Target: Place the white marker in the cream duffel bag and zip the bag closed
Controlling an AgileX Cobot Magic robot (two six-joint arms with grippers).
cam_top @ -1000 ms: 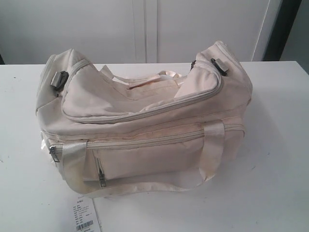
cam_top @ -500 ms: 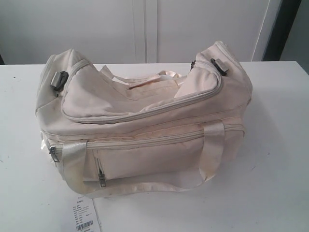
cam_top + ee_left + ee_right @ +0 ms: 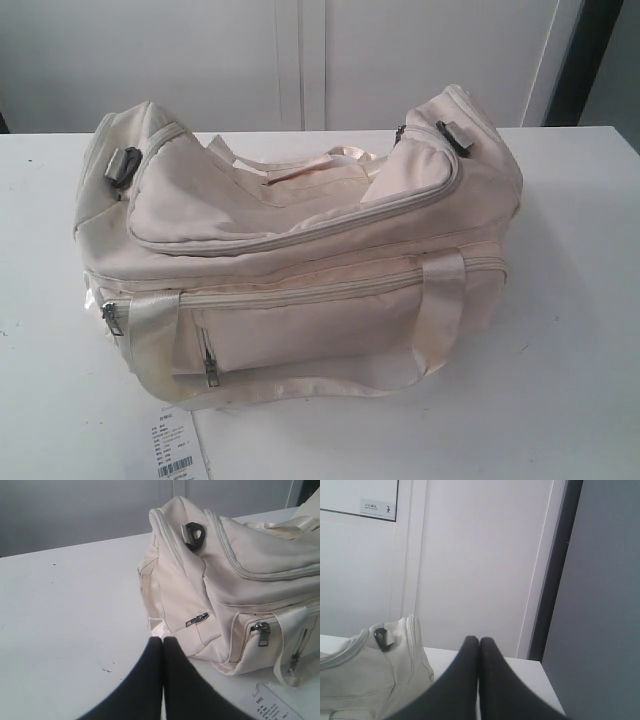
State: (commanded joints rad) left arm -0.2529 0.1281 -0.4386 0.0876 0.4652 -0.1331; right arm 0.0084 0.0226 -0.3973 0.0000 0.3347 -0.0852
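Your large soft cream fabric duffel bag (image 3: 300, 250) sits on the white surface (image 3: 560, 350), its curved top flap down and perhaps zipped, with your left pincer (image 3: 163, 640) clenched empty just beside one end and your right pincer (image 3: 479, 640) clenched empty near the other.

White tbl (image 3: 580, 300) — cream duffel bag (image 3: 300, 250) + paper tag (image 3: 178, 447) on it.
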